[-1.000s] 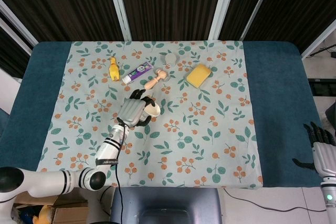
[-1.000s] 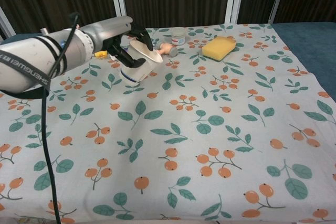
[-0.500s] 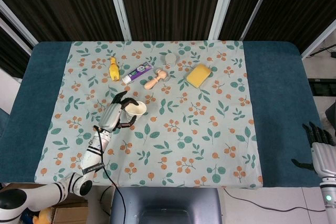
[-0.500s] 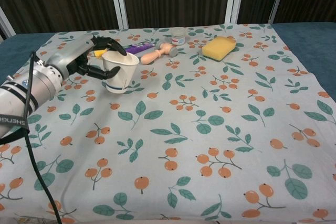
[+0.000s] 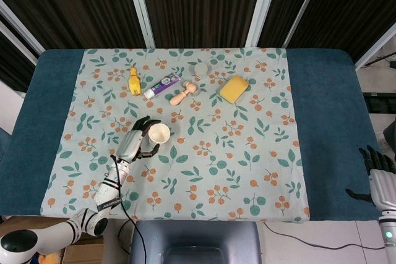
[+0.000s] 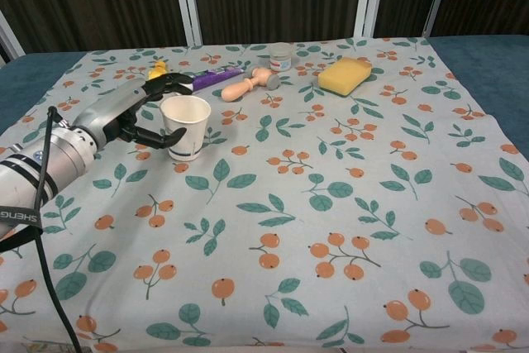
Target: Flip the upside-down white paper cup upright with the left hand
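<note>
The white paper cup [image 5: 159,133] [image 6: 186,126] stands upright, mouth up, on the floral cloth at the left of the table. My left hand [image 5: 133,143] [image 6: 136,113] reaches in from its left side and has opened around it, with the fingers curved round the far side and the thumb against the near wall. My right hand [image 5: 378,176] hangs off the table's right edge in the head view, fingers apart and holding nothing; the chest view does not show it.
Behind the cup lie a yellow toy [image 5: 133,81], a purple tube [image 5: 162,84] [image 6: 216,77], a wooden pestle-like piece [image 5: 183,94] [image 6: 248,83], a small jar [image 5: 201,68] [image 6: 281,56] and a yellow sponge [image 5: 234,88] [image 6: 345,75].
The left hand swung the tilted cup down and leftward, turning it mouth up, and now it stands on the cloth. The right hand stayed put.
</note>
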Controlling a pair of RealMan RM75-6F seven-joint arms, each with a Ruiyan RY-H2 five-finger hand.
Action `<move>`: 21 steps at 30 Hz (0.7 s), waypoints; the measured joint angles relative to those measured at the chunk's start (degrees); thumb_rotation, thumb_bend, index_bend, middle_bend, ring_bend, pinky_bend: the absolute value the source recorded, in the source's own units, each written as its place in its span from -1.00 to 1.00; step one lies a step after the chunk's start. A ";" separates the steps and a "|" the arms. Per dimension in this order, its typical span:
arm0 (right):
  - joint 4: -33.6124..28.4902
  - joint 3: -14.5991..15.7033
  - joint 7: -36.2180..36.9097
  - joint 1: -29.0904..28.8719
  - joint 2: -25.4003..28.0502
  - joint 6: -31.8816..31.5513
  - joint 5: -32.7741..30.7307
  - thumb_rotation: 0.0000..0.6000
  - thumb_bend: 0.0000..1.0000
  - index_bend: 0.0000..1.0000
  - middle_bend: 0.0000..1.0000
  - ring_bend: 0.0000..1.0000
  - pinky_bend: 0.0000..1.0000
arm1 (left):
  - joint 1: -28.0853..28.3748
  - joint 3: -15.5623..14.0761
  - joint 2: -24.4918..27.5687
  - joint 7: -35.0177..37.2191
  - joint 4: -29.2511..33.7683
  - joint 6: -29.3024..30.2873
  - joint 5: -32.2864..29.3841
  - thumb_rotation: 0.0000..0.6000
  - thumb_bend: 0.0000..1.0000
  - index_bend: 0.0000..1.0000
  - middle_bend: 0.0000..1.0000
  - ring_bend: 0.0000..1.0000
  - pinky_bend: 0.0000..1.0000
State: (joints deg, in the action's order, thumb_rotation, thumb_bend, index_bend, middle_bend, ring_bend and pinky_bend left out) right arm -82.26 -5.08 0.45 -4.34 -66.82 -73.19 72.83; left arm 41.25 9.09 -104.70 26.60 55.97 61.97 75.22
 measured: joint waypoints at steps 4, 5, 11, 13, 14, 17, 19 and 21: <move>-0.01 0.11 -0.05 -0.07 -0.04 0.28 0.02 1.00 -0.95 -1.00 -1.00 -1.00 -1.00 | -0.52 -0.08 1.20 0.03 1.38 -0.34 0.59 1.00 -0.23 -1.00 -1.00 -1.00 -1.00; -0.01 0.12 -0.09 -0.09 -0.06 0.29 0.04 1.00 -0.95 -1.00 -1.00 -1.00 -1.00 | -0.68 -0.10 1.52 -0.02 1.71 -0.32 0.73 1.00 -0.23 -1.00 -1.00 -1.00 -1.00; -0.16 -0.06 0.05 -0.11 -0.03 -0.24 0.33 1.00 -0.94 -1.00 -1.00 -1.00 -1.00 | -2.00 -0.43 5.11 -1.60 6.52 0.71 1.61 1.00 -0.25 -1.00 -1.00 -1.00 -1.00; -0.26 -0.20 0.03 -0.02 0.06 -0.71 0.36 1.00 -0.94 -1.00 -1.00 -1.00 -1.00 | -2.68 -1.04 7.72 -4.49 9.91 1.22 2.03 1.00 -0.25 -1.00 -1.00 -1.00 -1.00; -0.29 -0.33 -0.02 0.05 0.07 -1.02 0.31 1.00 -0.94 -1.00 -1.00 -1.00 -1.00 | -3.09 -1.41 8.99 -6.36 11.54 1.66 2.29 1.00 -0.26 -1.00 -1.00 -1.00 -1.00; -0.36 -0.76 0.21 0.36 0.01 -2.46 0.39 1.00 -0.94 -1.00 -1.00 -1.00 -1.00 | -5.33 -3.05 13.40 -15.61 16.83 4.94 3.42 1.00 -0.30 -1.00 -1.00 -1.00 -1.00; -0.23 -0.85 0.59 0.66 -0.12 -3.75 1.07 1.00 -0.94 -1.00 -1.00 -1.00 -1.00 | -7.82 -4.62 16.88 -24.22 21.16 8.25 3.87 1.00 -0.30 -1.00 -1.00 -1.00 -1.00; 0.02 -0.73 0.64 1.01 -0.30 -5.22 2.17 1.00 -0.94 -1.00 -1.00 -1.00 -1.00 | -11.21 -6.72 20.97 -33.49 26.19 11.94 3.81 1.00 -0.30 -1.00 -1.00 -1.00 -1.00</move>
State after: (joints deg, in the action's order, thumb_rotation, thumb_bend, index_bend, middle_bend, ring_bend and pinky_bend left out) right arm -82.24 -5.81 1.09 -3.33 -67.11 -78.40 75.00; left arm 30.04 2.37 -83.73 -6.89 82.16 73.91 79.03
